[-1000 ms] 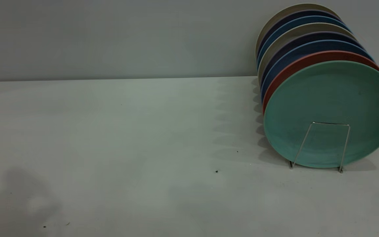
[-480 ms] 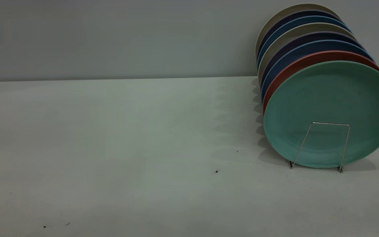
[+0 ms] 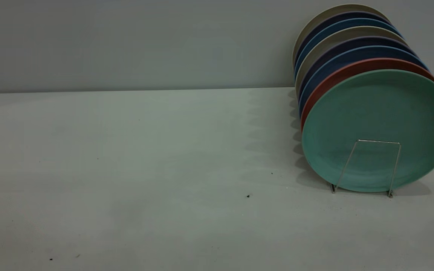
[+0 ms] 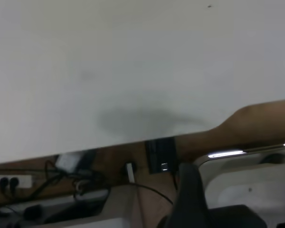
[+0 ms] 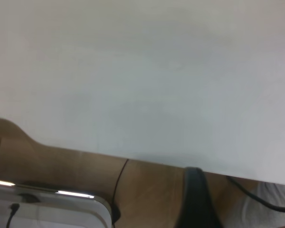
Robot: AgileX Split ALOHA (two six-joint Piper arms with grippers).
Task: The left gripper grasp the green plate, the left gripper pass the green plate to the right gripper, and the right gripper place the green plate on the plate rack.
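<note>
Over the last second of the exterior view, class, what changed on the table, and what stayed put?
Only a shadow changed: a dark patch near the table's front left corner faded away, as if something out of frame withdrew. The green plate stands as before at the front of the rack, the other plates behind it unmoved. No gripper is seen taking or releasing anything.

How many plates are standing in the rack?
8, all upright in one row on the plate rack at the table's right: the green plate in front, a red one next, then blue, dark and beige rims going back. More could hide behind.
</note>
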